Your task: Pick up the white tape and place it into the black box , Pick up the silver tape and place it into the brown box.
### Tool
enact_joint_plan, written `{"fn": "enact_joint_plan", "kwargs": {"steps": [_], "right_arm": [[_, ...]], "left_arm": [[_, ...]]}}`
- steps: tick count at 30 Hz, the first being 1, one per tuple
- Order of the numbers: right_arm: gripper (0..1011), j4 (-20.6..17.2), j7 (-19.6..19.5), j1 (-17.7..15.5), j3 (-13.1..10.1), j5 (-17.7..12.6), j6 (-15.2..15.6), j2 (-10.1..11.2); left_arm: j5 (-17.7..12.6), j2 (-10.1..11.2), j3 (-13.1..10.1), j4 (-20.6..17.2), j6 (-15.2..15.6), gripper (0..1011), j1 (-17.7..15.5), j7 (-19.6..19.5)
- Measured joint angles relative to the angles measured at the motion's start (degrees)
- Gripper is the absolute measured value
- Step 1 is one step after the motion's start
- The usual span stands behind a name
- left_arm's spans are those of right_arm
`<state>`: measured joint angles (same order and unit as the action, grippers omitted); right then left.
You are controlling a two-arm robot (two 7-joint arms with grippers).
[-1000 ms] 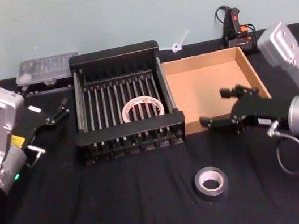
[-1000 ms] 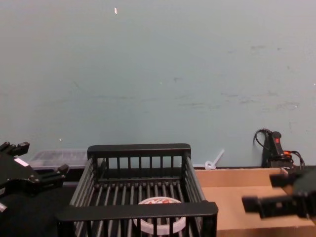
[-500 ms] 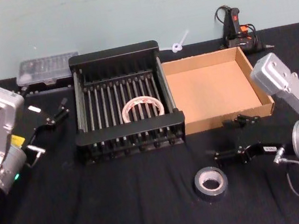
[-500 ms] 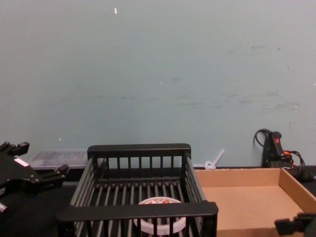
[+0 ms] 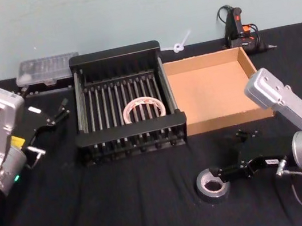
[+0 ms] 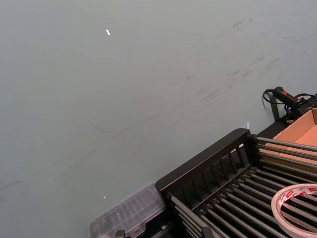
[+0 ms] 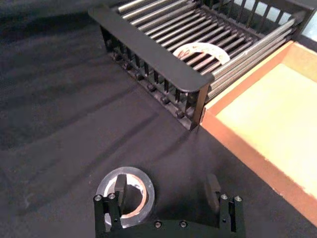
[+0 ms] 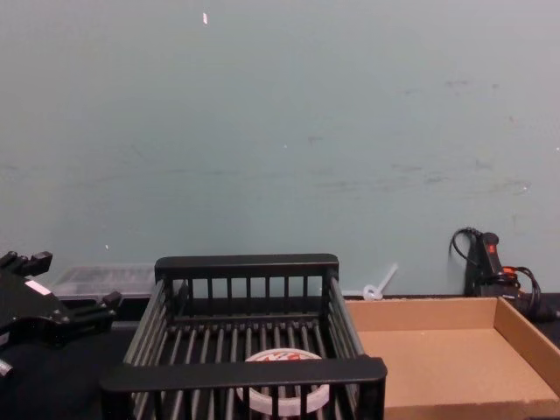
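Note:
The white tape [image 5: 144, 109] lies flat on the slatted floor of the black box [image 5: 130, 129] and shows through the bars [image 8: 280, 356]. Beside the black box stands the brown box [image 5: 211, 91], nothing in it. The silver tape [image 5: 206, 192] lies on the black cloth in front of the boxes. My right gripper [image 5: 232, 155] is just above the silver tape, open. One of its fingers [image 7: 120, 188] is still above the roll; the other is above the cloth beside it. My left gripper [image 5: 53, 115] hangs open left of the black box.
A clear plastic case [image 5: 48, 68] lies behind the black box at the left. A black and orange tool with a cord [image 5: 238, 26] stands behind the brown box, and a small white piece [image 5: 181, 43] lies beside it. Black cloth covers the table.
My right gripper has come down from over the brown box's front wall to the silver tape, dropping out of the chest view. The left arm has not moved.

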<state>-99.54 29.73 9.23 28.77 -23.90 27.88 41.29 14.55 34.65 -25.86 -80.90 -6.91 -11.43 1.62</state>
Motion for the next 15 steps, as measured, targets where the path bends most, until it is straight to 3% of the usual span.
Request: {"fn": "enact_joint_plan", "kwargs": {"steps": [15], "right_arm": [[1000,0.5,1.0,0.7,1.9,0.0,1.1,0.9]], "left_arm": [[0.0,0.0,0.0,0.0,0.0,1001,0.0,0.0]]}}
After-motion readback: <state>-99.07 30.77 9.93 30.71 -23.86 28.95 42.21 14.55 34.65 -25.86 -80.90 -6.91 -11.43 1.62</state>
